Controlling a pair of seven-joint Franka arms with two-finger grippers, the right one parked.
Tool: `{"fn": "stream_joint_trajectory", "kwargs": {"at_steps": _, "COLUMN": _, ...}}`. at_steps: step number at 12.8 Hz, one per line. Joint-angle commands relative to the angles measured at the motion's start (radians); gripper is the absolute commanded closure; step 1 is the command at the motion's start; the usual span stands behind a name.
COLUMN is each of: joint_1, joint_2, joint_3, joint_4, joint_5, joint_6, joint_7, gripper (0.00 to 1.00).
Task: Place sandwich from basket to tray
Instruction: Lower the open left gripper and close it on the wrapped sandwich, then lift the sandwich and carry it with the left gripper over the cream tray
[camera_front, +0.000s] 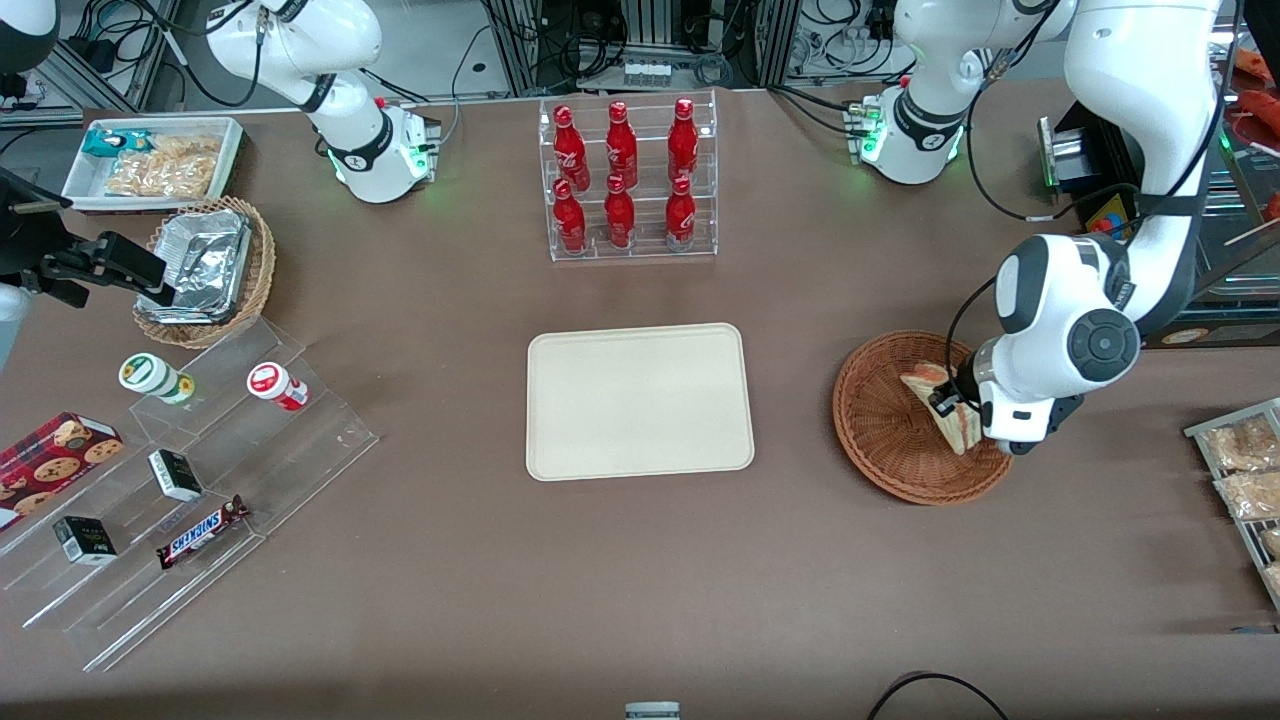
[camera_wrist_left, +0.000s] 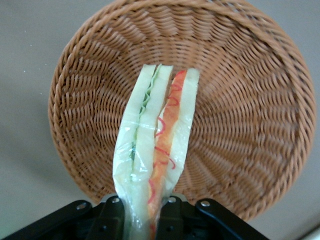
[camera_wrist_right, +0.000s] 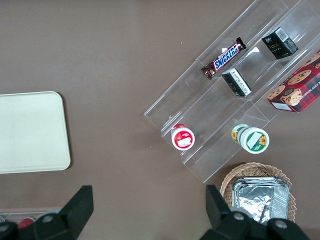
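The sandwich (camera_front: 945, 410) (camera_wrist_left: 157, 150) is a plastic-wrapped wedge of pale bread with green and red filling along its cut edge. My left gripper (camera_front: 955, 408) (camera_wrist_left: 141, 220) is shut on it, one black finger (camera_wrist_left: 107, 220) pressing each bread face. The wedge hangs just above the reddish-brown wicker basket (camera_front: 885, 430) (camera_wrist_left: 235, 100), over the part of it nearest the working arm's end of the table. The cream tray (camera_front: 638, 400) (camera_wrist_right: 30, 132) lies bare at the table's middle, beside the basket toward the parked arm's end.
A clear rack of red bottles (camera_front: 627, 180) stands farther from the front camera than the tray. A stepped acrylic stand (camera_front: 190, 480) with snacks, a tan basket with a foil container (camera_front: 205, 268) and a white bin (camera_front: 150, 165) lie toward the parked arm's end. Bagged snacks (camera_front: 1240, 480) sit at the working arm's end.
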Motion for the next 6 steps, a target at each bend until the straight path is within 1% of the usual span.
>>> {"fn": "stream_joint_trajectory", "kwargs": {"at_steps": 1, "joint_1": -0.076, "joint_2": -0.006, "joint_3": -0.004, "joint_4": 0.051, "joint_5": 0.001, "joint_6": -0.086, "joint_7": 0.075, "gripper": 0.93}}
{"fn": "stream_joint_trajectory", "kwargs": {"at_steps": 3, "joint_1": -0.152, "joint_2": -0.004, "joint_3": -0.004, "joint_4": 0.063, "joint_5": 0.005, "joint_6": -0.083, "joint_7": 0.087, "gripper": 0.93}}
{"fn": "stream_joint_trajectory", "kwargs": {"at_steps": 6, "joint_1": -0.248, "joint_2": 0.044, "joint_3": -0.005, "joint_4": 0.135, "joint_5": 0.004, "joint_6": -0.08, "joint_7": 0.121, "gripper": 0.93}}
